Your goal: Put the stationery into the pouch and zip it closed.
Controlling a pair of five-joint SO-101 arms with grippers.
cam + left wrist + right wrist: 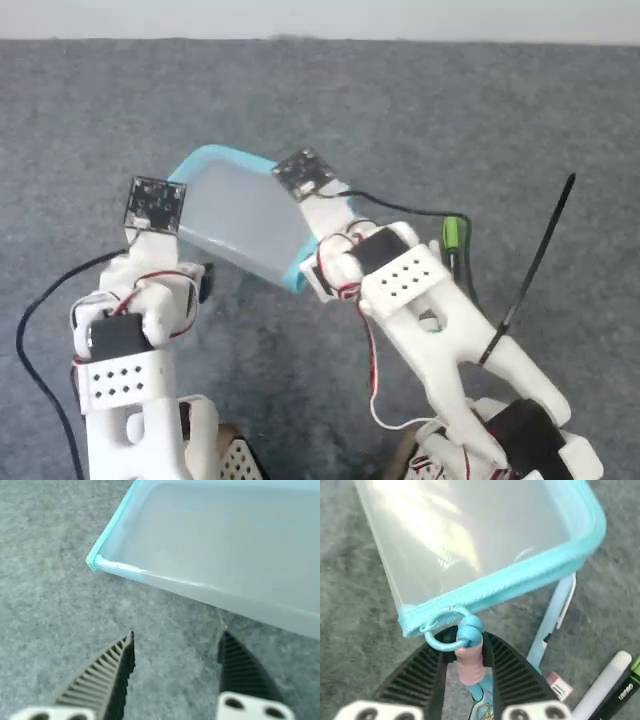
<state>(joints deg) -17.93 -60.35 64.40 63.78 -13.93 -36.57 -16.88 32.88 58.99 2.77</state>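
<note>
Pouch (240, 215) lies on the grey worktop (450, 110) between both arms, translucent with teal trim.

Right gripper (465, 667) is at the pouch's zipper-end corner, clenched on the zipper pull (469, 652); the pull's ring is hooked to the slider right at that corner.

Left gripper (175, 665) is released, jaws part open, just off the pouch's opposite corner, not touching it, with bare worktop under it.

Stationery is outside the pouch. A light-blue pen (555, 615) is partly tucked under the pouch's zipper edge. The white marker (602, 690) and green marker (455, 235) lie beside the pouch on the pen's far side. A small pink item sits near the pen; can't tell what it is.
</note>
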